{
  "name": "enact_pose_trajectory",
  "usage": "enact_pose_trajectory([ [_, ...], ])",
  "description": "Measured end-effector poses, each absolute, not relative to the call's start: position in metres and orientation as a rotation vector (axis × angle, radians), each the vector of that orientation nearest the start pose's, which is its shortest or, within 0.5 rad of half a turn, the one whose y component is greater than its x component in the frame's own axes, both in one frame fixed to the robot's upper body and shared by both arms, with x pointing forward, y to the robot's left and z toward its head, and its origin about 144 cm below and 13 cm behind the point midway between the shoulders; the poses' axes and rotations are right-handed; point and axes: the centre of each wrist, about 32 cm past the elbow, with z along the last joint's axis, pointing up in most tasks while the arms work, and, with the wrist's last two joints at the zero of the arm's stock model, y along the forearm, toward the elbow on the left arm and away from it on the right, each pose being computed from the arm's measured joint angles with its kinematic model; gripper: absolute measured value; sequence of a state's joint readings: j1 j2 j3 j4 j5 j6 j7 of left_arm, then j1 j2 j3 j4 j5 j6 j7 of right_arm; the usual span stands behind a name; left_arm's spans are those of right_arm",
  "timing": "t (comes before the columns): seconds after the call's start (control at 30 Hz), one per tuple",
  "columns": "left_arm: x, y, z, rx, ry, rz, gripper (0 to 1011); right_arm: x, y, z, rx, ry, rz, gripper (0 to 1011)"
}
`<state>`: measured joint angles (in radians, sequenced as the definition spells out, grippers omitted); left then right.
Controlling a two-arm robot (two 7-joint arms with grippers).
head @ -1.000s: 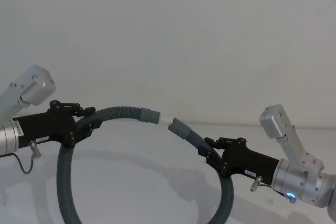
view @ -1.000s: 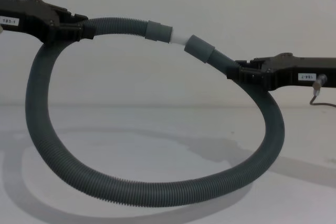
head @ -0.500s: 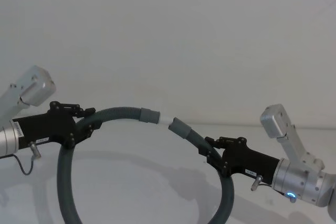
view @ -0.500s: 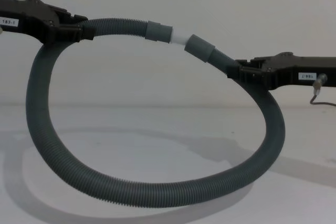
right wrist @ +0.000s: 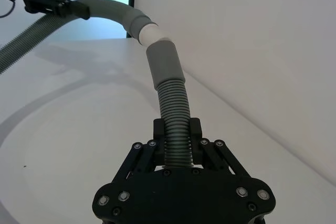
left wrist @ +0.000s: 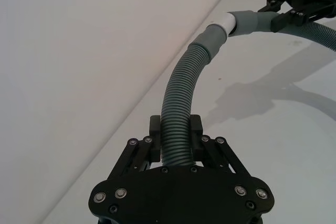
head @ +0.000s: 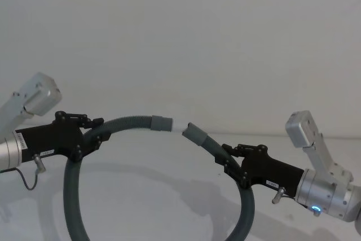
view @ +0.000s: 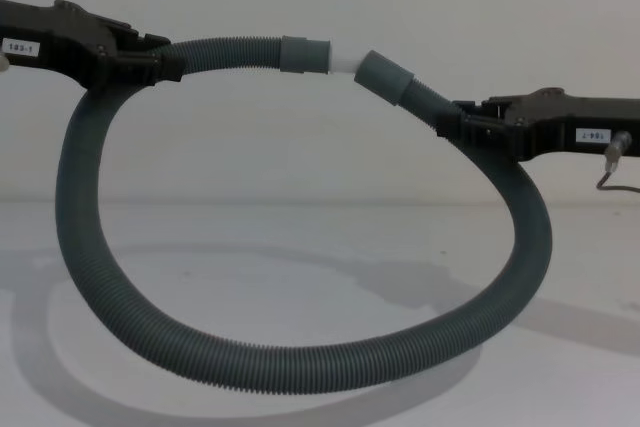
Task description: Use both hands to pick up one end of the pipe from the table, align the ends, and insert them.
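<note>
Both grippers are clamped on the pipe (view: 300, 372), the left gripper (view: 165, 62) and right gripper (view: 455, 125) each behind a cuff. The white spigot tip (view: 343, 57) meets the hollow cuff (view: 385, 77) at an angle, raised above the table (view: 300, 247) while the loop's bottom hangs above it too.

Even, soft overhead light; faint blurred shadows on the table (view: 300, 247); sharp focus.

Both end effectors (head: 95, 131) (head: 228, 161) grip the pipe (head: 127, 122).

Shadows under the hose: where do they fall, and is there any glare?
Chest view: a soft grey shadow lies on the table beneath the hose loop. Right wrist view: a curved shadow crosses the table, and a bright blue-white panel glows at the top.
</note>
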<state>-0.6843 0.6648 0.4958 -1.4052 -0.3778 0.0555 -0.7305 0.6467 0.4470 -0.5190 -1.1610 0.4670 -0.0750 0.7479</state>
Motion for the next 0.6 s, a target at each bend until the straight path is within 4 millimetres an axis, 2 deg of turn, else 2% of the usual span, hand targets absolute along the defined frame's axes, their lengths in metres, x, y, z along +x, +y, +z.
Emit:
enact_pose_trajectory([
  [0.6,0.5864,0.3228,1.3326,0.306,-0.381,0.614,288,0.6048,-0.2807,1.2416,-0.075,-0.217,-0.547,250],
])
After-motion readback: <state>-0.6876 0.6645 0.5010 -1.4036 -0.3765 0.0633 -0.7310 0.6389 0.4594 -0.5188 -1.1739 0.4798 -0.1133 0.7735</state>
